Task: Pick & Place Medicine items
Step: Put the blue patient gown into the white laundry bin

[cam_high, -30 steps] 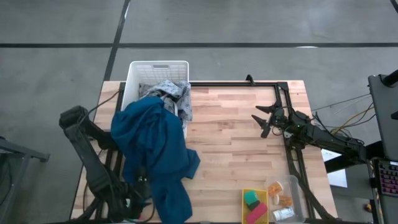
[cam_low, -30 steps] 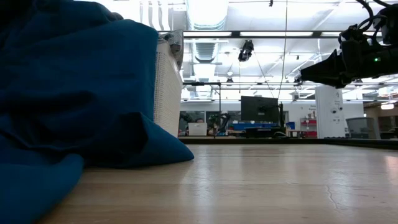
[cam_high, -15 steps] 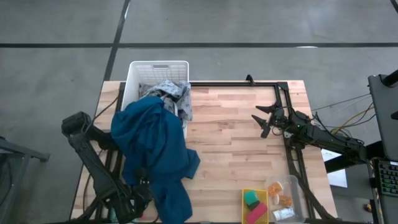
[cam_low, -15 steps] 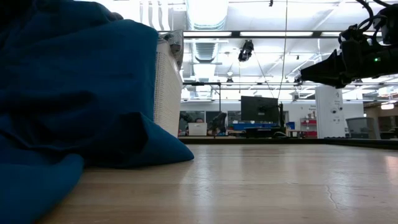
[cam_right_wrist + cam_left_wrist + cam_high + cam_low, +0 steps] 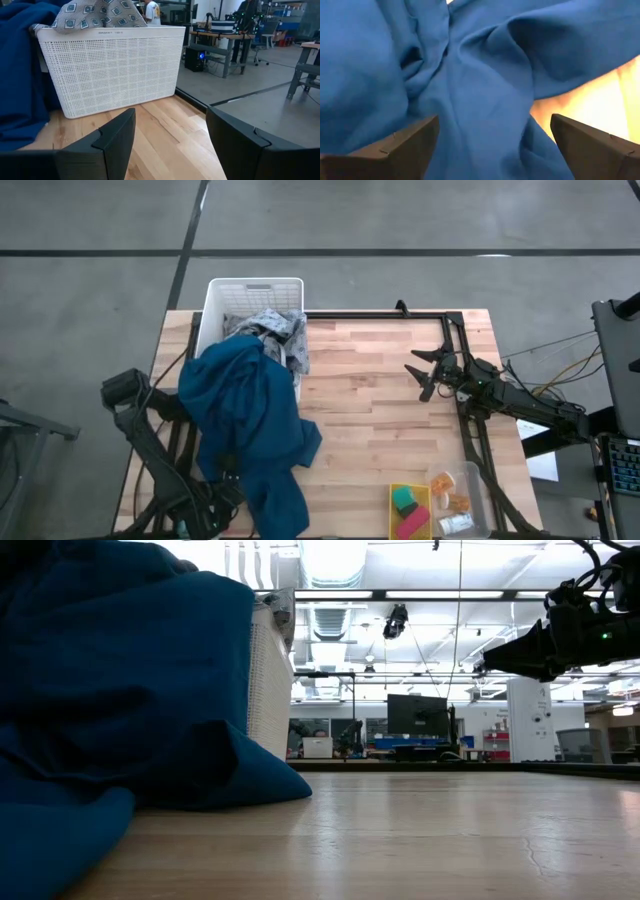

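Overhead camera looks straight down on the tabletop (image 5: 370, 400); a low camera looks level across it; both show the blue cloth (image 5: 245, 420).

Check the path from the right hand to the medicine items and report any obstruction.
Nothing visible blocks it. The right hand hovers open above bare wood; the orange pieces and white carton lie in a clear tray at the table's near right corner, beside a yellow tray of blocks.
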Controlling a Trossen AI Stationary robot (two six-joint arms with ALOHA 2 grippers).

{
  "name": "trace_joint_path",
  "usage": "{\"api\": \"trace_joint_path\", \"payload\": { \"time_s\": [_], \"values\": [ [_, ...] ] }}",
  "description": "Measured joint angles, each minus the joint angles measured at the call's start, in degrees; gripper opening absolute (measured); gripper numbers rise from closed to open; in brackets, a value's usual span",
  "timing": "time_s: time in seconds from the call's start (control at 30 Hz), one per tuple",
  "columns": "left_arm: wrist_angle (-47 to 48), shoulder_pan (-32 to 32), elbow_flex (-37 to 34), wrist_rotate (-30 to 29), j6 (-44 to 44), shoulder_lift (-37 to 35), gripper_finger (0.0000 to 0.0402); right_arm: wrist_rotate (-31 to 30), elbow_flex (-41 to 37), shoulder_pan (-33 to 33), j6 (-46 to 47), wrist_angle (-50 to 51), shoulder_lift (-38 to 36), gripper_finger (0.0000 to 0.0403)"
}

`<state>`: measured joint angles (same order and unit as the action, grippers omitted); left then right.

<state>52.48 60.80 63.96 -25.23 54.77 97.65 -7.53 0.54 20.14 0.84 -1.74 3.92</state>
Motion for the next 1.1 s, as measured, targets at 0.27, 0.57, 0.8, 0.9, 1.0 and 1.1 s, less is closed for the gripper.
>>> {"api": "trace_joint_path", "payload": {
  "time_s": [0.27, 0.57, 0.8, 0.9, 1.0, 1.1],
  "values": [
    [-2.1, 0.8, -3.9, 0.3, 4.8, 0.0, 0.0353, 0.0, 0.0, 0.0, 0.0, 0.0, 0.0, 0.0238],
    [-2.5, 0.7, -5.8, 1.5, 5.1, 0.0, 0.0283, 0.0, 0.0, 0.0, 0.0, 0.0, 0.0, 0.0238],
    [0.2, 0.6, -5.8, -0.2, 6.1, 0.0, 0.0171, 0.0, 0.0, 0.0, 0.0, 0.0, 0.0, 0.0238],
    [1.6, 0.6, -5.8, -1.8, 8.7, 0.0, 0.0121, 0.0, 0.0, 0.0, 0.0, 0.0, 0.0, 0.0238],
    [1.6, 0.6, -5.7, -2.2, 9.0, 0.0, 0.0079, 0.0, 0.0, 0.0, 0.0, 0.0, 0.0, 0.0238],
    [2.2, 0.6, -5.0, -2.2, 8.9, 0.0, 0.0047, 0.0, 0.0, 0.0, 0.0, 0.0, 0.0, 0.0238]
  ]
}}
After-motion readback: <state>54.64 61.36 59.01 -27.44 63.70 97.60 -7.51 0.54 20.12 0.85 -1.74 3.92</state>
